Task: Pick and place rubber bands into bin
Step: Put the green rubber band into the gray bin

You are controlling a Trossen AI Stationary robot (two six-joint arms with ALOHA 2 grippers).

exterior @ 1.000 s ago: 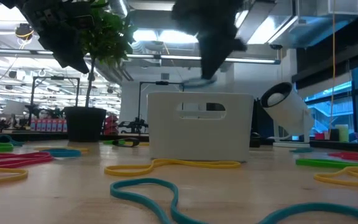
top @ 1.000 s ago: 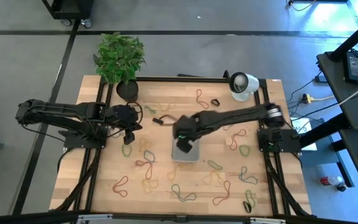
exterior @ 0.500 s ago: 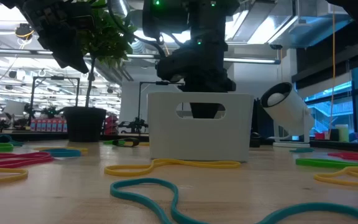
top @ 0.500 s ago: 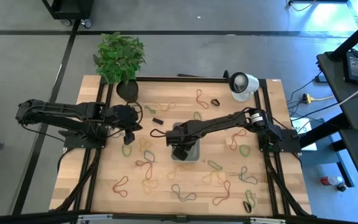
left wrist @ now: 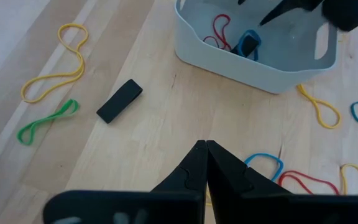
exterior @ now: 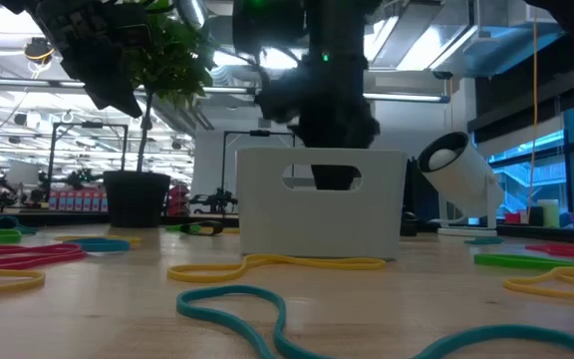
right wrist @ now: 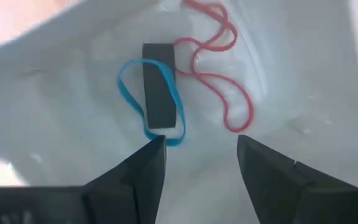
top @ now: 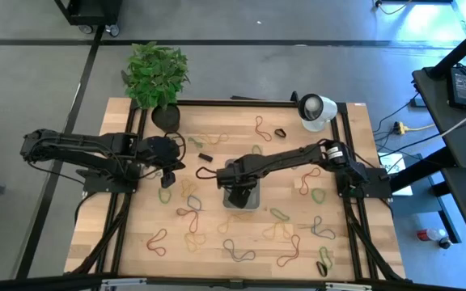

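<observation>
Right wrist view: right gripper, fingers parted and empty, hangs inside the bin over blue and red rubber bands; left gripper is closed.

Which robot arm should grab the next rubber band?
Probably the left. Its claw is shut and empty, hanging right by a green rubber band. The right claw is open down inside the bin, so it must lift out first.

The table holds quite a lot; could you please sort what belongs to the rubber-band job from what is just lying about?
Job: bin, red band and blue band inside it, loose bands on the table, right gripper open over the bin.
Lying about: potted plant, white lamp, black block.
</observation>
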